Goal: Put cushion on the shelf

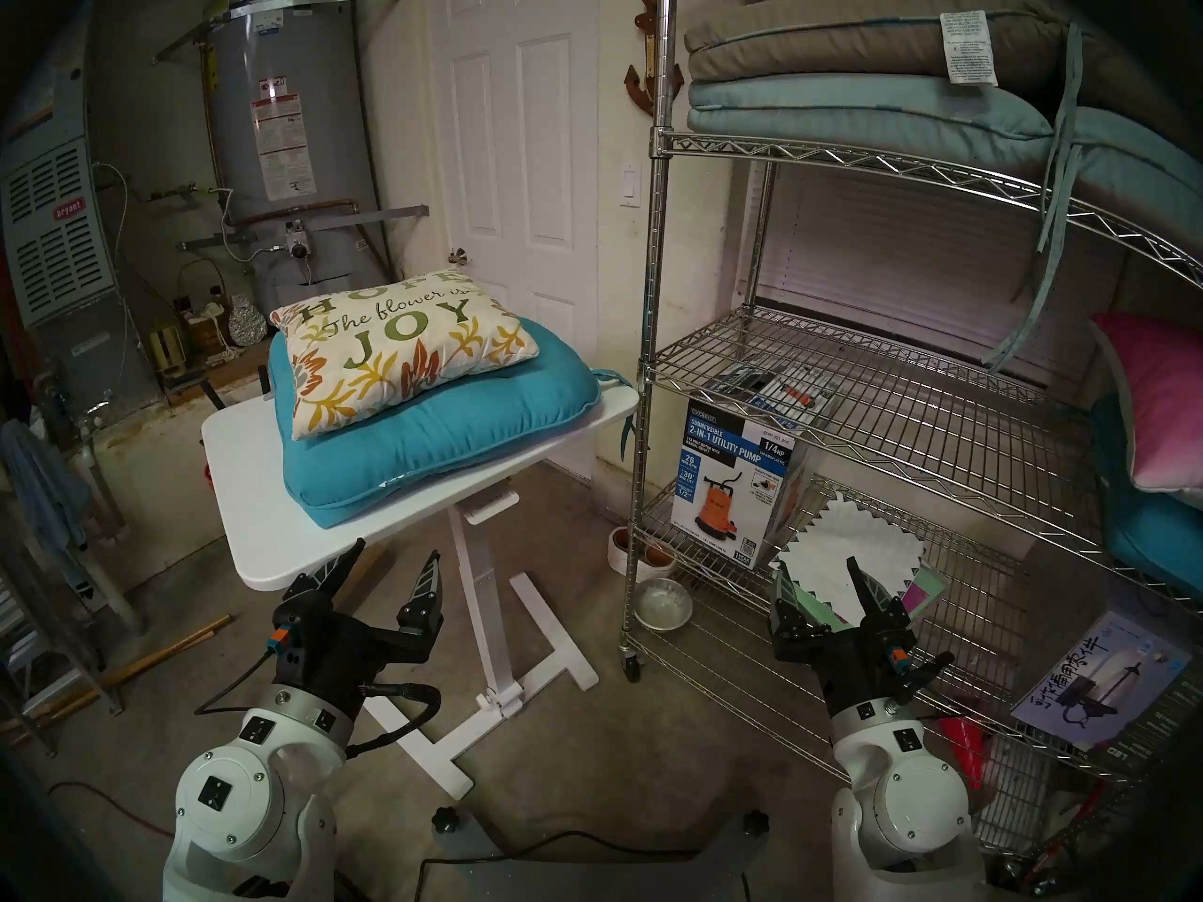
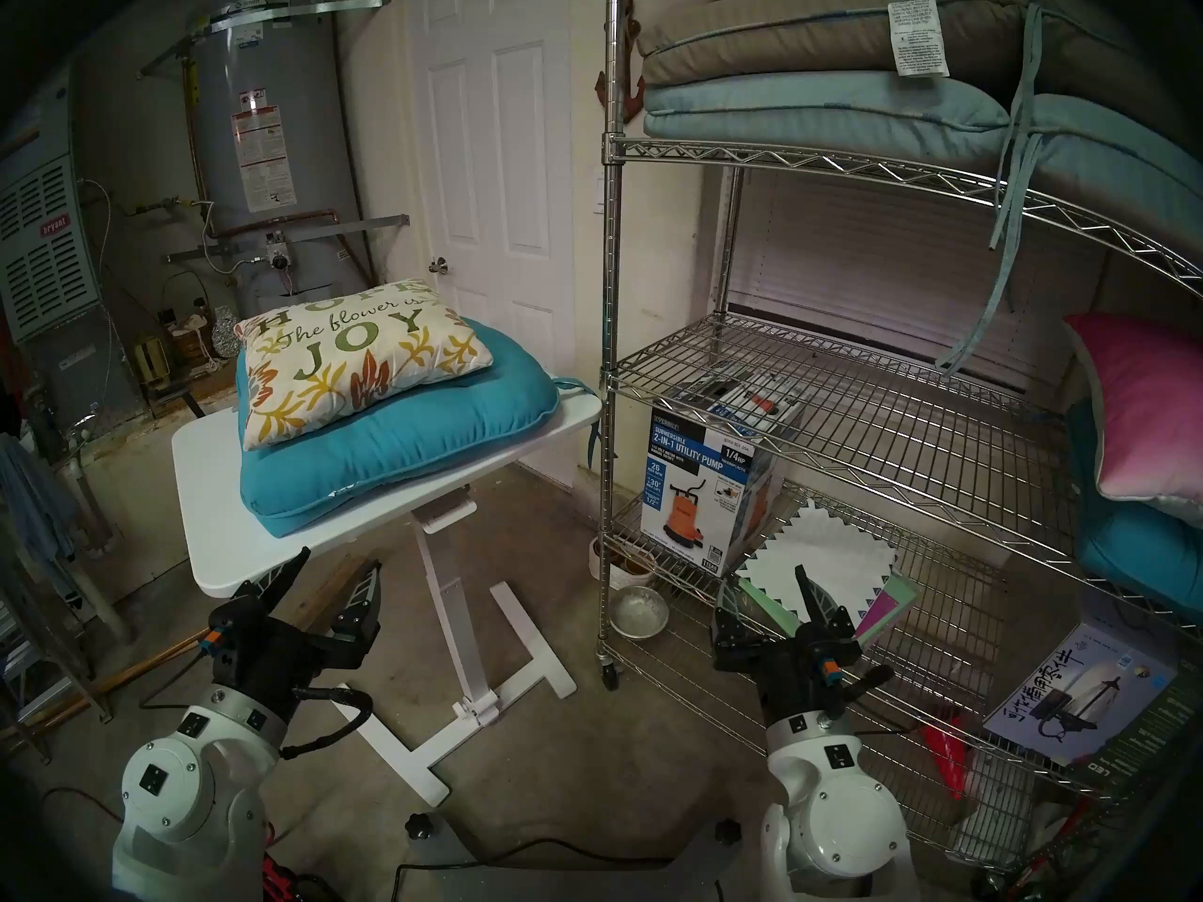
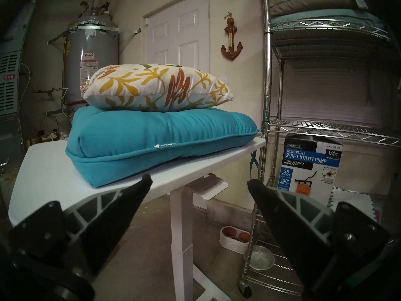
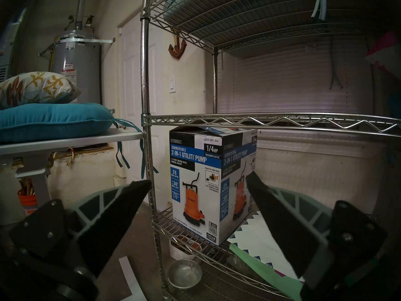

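Trainee: Where is the cushion [image 1: 397, 344] just now?

Operator: It lies flat on top of the teal pad [image 1: 442, 425], which rests on the white table [image 1: 260, 490]. The shelf [image 1: 879, 386] stands just beside that table, and its middle tier nearest the table is bare.

Trainee: And the grippers?

Operator: Left gripper [image 1: 394, 559] hangs at the table's near edge, fingers spread, grasping nothing. Right gripper [image 1: 817, 569] is also spread and empty, in front of the shelf's lower tiers.

Trainee: How will it handle?

Operator: I'd judge it light, soft and plump. It should squash under the fingers, so pinch a corner or the seamed edge [image 3: 156, 96] facing us. The fabric looks grippy, not fragile, though it may sag when lifted.
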Tool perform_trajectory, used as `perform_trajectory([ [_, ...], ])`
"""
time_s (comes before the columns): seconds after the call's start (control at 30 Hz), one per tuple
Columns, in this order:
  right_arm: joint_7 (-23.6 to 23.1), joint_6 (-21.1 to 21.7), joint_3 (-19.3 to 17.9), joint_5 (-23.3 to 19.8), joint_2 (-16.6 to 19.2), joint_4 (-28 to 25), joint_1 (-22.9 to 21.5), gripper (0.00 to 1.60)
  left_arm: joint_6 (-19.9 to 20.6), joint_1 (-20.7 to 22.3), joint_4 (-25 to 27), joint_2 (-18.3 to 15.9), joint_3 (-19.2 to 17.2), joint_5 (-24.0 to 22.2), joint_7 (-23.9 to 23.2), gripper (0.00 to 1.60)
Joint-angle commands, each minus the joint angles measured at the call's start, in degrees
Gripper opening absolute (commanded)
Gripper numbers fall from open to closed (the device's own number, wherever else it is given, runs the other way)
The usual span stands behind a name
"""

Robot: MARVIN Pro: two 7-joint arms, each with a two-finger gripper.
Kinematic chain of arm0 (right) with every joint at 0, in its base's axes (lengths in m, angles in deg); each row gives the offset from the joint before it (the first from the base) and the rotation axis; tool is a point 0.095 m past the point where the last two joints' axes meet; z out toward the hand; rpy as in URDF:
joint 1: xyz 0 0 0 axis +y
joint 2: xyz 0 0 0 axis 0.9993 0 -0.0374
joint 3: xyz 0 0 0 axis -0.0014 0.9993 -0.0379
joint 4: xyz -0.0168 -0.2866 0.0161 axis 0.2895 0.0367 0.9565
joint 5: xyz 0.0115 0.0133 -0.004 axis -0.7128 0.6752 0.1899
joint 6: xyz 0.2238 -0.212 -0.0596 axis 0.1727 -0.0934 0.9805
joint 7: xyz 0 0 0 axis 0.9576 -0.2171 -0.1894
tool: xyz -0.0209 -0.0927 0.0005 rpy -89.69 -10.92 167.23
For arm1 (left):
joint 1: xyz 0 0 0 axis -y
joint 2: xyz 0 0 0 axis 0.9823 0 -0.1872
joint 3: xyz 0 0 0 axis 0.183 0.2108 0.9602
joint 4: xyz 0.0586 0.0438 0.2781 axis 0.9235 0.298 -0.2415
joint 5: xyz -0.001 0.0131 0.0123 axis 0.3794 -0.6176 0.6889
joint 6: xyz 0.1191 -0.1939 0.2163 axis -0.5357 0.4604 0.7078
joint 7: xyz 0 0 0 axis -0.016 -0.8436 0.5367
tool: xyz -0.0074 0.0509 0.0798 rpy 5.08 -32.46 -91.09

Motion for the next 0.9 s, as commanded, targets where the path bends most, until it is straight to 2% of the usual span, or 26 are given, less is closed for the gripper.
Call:
perform_trajectory([
  [0.0,0.0,-0.2,0.0,-0.1,0.0,-1.0,-0.1,1.60,-0.5,0.5,2.0,-1.1,0.4,7.2,2.7,1.60],
  [0.37,0.0,-0.2,0.0,0.0,0.0,-1.0,-0.1,1.60,0.1,0.2,4.6,-3.0,1.1,16.8,4.4,1.60],
  [0.63,0.0,-0.2,0.0,0.0,0.0,-1.0,-0.2,1.60,3.9,0.0,8.8,-3.3,1.7,18.4,3.6,1.60],
  [0.67,0.0,-0.2,0.0,0.0,0.0,-1.0,-0.2,1.60,4.5,0.3,8.8,-4.2,1.6,20.6,3.9,1.60],
  [0.77,0.0,-0.2,0.0,0.0,0.0,-1.0,-0.2,1.60,5.9,1.4,8.8,-4.6,1.3,21.1,3.9,1.60],
  [0.87,0.0,-0.2,0.0,0.0,0.0,-1.0,-0.2,1.60,7.3,2.7,8.8,-6.0,0.1,24.1,4.3,1.60],
])
